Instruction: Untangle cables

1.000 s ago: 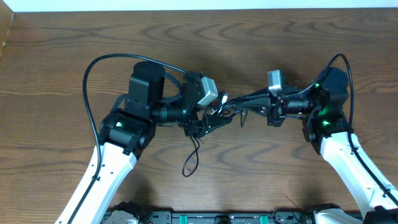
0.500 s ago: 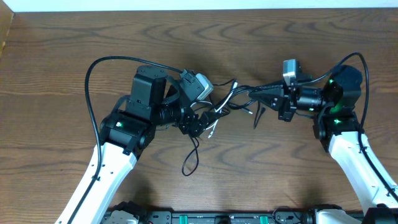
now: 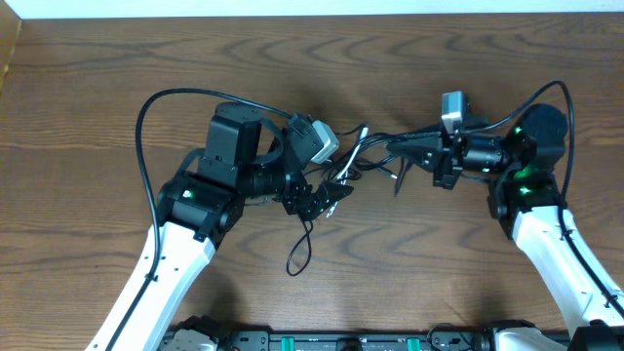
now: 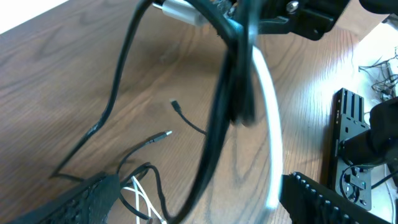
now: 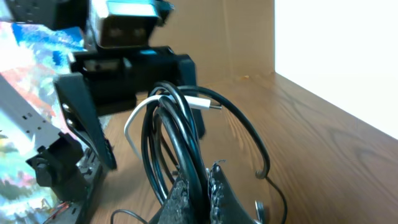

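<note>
- the right gripper point(image 5: 198, 182) has its fingers clamped together on the cables point(image 5: 171, 124), black loops plus one white cable point(image 4: 271, 121).
- just beside that bundle, the left gripper point(image 3: 327, 195) has sprung its fingers wide apart, letting go.
- the bundle hangs high over the table point(image 3: 97, 78), one black tail trailing away from it. it looks looser but still tangled.

The cables point(image 4: 239, 81) blur in the left wrist view (lower ends cut off at the edge).

The cables point(image 3: 378, 145), strung between the left gripper point(image 3: 327, 198) and the right gripper point(image 3: 405, 153), barred the frame's centre, while bare counter point(image 3: 97, 58) lay open along the top and far left.
</note>
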{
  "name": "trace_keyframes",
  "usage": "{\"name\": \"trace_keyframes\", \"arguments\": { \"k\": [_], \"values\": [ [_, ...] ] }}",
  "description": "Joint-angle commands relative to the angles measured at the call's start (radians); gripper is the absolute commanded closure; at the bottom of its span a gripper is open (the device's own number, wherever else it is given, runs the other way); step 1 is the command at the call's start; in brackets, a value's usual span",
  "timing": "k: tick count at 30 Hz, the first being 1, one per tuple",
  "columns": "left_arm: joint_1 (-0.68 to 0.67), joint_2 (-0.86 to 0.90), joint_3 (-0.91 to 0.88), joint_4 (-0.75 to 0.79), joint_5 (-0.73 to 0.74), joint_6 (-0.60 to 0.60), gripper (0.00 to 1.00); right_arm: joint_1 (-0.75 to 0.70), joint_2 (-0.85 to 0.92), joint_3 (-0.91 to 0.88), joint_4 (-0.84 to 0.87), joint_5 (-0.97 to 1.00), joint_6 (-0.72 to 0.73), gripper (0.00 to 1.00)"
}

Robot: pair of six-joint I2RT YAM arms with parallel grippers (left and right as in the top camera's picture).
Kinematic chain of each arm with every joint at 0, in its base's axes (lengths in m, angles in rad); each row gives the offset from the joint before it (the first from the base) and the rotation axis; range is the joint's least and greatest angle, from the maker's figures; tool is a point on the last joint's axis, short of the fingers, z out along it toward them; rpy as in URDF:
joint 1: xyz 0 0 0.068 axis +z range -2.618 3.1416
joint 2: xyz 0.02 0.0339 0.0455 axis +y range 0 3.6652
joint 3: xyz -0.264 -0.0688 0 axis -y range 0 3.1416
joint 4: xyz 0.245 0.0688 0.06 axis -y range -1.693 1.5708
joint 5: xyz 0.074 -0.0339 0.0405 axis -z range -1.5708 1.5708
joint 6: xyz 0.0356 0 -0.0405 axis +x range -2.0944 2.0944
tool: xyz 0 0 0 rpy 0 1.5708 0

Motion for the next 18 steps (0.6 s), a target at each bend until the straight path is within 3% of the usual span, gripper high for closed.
{"name": "trace_keyframes", "arguments": {
  "k": [1, 6, 8, 9, 10, 11, 12, 16, 18],
  "values": [
    [-0.004, 0.025, 0.016, 0.003, 0.049, 0.021, 0.13, 0.032, 0.005, 0.002, 0.035, -0.008, 0.034, 0.99],
    [-0.004, 0.050, 0.016, 0.027, 0.081, 0.021, 0.14, 0.042, 0.005, 0.002, 0.041, -0.003, 0.034, 0.99],
    [-0.004, 0.056, 0.016, 0.032, 0.081, 0.021, 0.25, 0.042, 0.005, 0.002, 0.041, -0.003, 0.034, 0.99],
    [-0.004, 0.057, 0.016, 0.034, 0.080, 0.021, 0.34, 0.042, 0.005, 0.002, 0.040, -0.003, 0.034, 0.99],
    [-0.004, 0.057, 0.016, 0.035, 0.080, 0.021, 0.51, 0.042, 0.005, 0.002, 0.040, -0.003, 0.034, 0.99],
    [-0.004, 0.057, 0.016, 0.036, 0.080, 0.021, 0.75, 0.041, 0.005, 0.002, 0.040, -0.003, 0.034, 0.99],
    [-0.004, 0.057, 0.016, 0.038, 0.080, 0.021, 0.90, 0.041, 0.005, 0.002, 0.039, -0.003, 0.034, 0.99],
    [-0.004, 0.057, 0.016, 0.039, 0.080, 0.021, 0.92, 0.037, 0.005, 0.002, 0.037, -0.002, 0.033, 0.98],
    [-0.003, 0.057, 0.016, 0.039, 0.077, 0.021, 0.93, 0.029, 0.005, 0.002, 0.034, -0.003, 0.034, 0.92]
  ]
}}
